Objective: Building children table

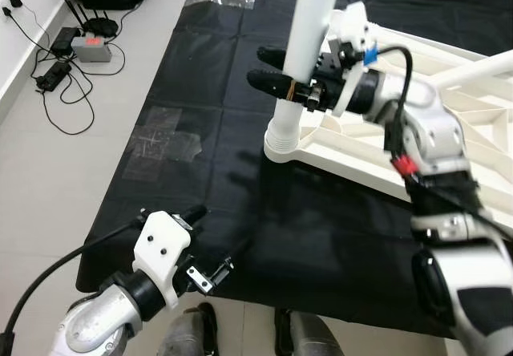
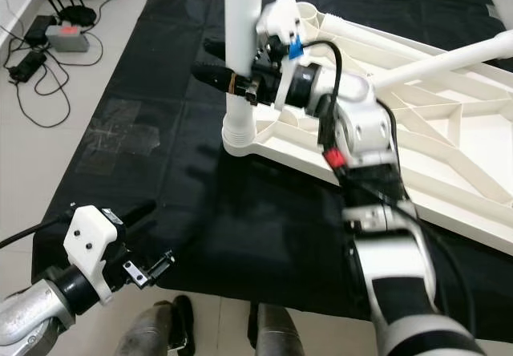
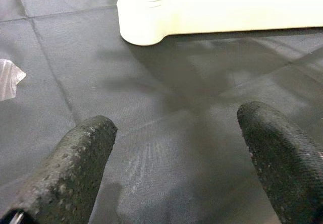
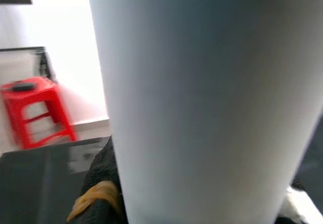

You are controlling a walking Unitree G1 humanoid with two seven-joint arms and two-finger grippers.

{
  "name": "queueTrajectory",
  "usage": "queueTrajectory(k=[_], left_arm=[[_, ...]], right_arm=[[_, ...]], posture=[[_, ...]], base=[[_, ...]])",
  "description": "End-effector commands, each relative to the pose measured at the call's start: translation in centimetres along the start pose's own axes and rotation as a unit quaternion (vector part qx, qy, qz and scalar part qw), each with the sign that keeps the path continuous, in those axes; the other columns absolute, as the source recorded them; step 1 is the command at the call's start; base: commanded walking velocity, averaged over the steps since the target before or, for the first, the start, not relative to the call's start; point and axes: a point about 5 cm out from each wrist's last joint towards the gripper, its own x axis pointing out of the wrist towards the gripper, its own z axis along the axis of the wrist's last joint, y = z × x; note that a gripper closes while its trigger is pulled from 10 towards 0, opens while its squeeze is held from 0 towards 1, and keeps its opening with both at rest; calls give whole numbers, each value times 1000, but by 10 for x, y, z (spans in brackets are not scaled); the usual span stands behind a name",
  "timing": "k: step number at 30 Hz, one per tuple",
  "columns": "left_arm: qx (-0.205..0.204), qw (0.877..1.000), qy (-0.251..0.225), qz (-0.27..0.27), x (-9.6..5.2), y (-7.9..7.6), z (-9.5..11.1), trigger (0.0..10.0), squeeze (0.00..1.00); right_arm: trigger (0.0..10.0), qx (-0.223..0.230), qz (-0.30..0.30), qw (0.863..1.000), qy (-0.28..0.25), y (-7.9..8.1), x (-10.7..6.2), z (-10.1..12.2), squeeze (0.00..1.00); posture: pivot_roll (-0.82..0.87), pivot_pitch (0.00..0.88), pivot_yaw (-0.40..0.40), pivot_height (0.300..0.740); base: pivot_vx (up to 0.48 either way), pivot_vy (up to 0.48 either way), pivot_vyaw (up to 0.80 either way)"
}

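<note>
On the black fabric mat (image 1: 240, 236) spread over the table lies the white plastic ribbed tabletop (image 1: 449, 131), upside down, and at its near-left corner socket (image 1: 280, 143) a white tubular plastic leg (image 1: 309, 43) stands upright. The right tool (image 1: 276, 71) has its two black fingers closed on either side of this leg, a little way above the socket. The left tool (image 1: 210, 242) hangs low over the mat on the near left, fingers spread wide and holding nothing, well apart from the tabletop.

Judging by this, the step in hand is seating the leg in its corner socket. The next move probably calls for keeping the leg plumb and pressing or turning it down until it sits home; the free tool could steady the tabletop.

How deep the leg sits in the socket cannot be told. Its top is cut off by the frame, and the right wrist view gives little beyond the leg's blurred surface. Another white leg (image 1: 481, 69) crosses the far right, its right end out of frame. A router with cables (image 1: 90, 47) lies on the tiled floor, far left.
</note>
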Motion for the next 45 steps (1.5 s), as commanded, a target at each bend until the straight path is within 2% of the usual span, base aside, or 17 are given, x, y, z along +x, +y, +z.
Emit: queueTrajectory(k=[1,3,4,6,7,8,11,21,28,30,36,39,40,42,43,45], left_arm=[[-7,1000,8,-2,-2,0,-4,10000,0],[-7,1000,8,-2,-2,0,-4,10000,0],[-7,1000,8,-2,-2,0,-4,10000,0],[-7,1000,8,-2,-1,0,-5,10000,0],[-7,1000,8,-3,0,1,-6,10000,0],[-7,1000,8,-3,0,1,-6,10000,0],[-6,1000,8,-3,1,2,-7,10000,0],[-3,1000,7,0,2,3,-8,10000,0],[-4,1000,6,2,2,3,-9,10000,0],[-5,1000,5,2,3,3,-9,10000,0],[-5,1000,4,2,3,4,-9,10000,0],[-5,1000,2,3,3,4,-9,10000,0],[-5,1000,2,3,3,4,-9,10000,0],[-5,1000,1,3,4,4,-8,10000,0],[-5,1000,1,3,4,4,-8,10000,0],[-5,1000,1,3,4,4,-8,10000,0]], right_arm=[[10000,57,0,997,51,21,2,-28,0],[10000,69,-20,996,61,41,5,-33,0],[10000,69,-20,996,61,41,5,-33,0],[10000,66,-80,989,101,56,8,-43,0],[10000,68,-117,982,133,59,6,-49,0],[10000,68,-117,982,133,59,6,-49,0],[10000,66,-169,966,182,65,3,-54,0],[10000,61,-230,948,211,62,-4,-56,0],[10000,94,-287,931,202,59,-10,-57,0],[10000,131,-289,936,154,59,-7,-51,0],[10000,141,-297,933,143,45,-12,-48,0],[10000,114,-236,958,116,34,-7,-33,0],[10000,114,-236,958,116,34,-7,-33,0],[10000,98,-187,975,76,25,-3,-13,0],[10000,98,-187,975,76,25,-3,-13,0],[10000,82,-148,985,38,12,-3,6,0]], posture=[[40,361,-52,740],[39,361,-52,740],[39,361,-52,740],[31,357,-52,740],[24,349,-54,740],[24,349,-54,740],[18,338,-56,740],[19,323,-61,740],[16,317,-63,740],[16,319,-61,740],[14,323,-62,740],[12,326,-60,740],[12,326,-60,740],[14,328,-57,740],[14,328,-57,740],[17,326,-57,740]], base=[[0,0,0],[0,0,0],[0,0,0],[0,0,0],[0,0,0],[0,0,0],[0,0,0],[0,0,0],[0,0,0],[0,0,0],[0,0,0],[0,0,0],[0,0,0],[0,0,0],[0,0,0],[0,0,0]])
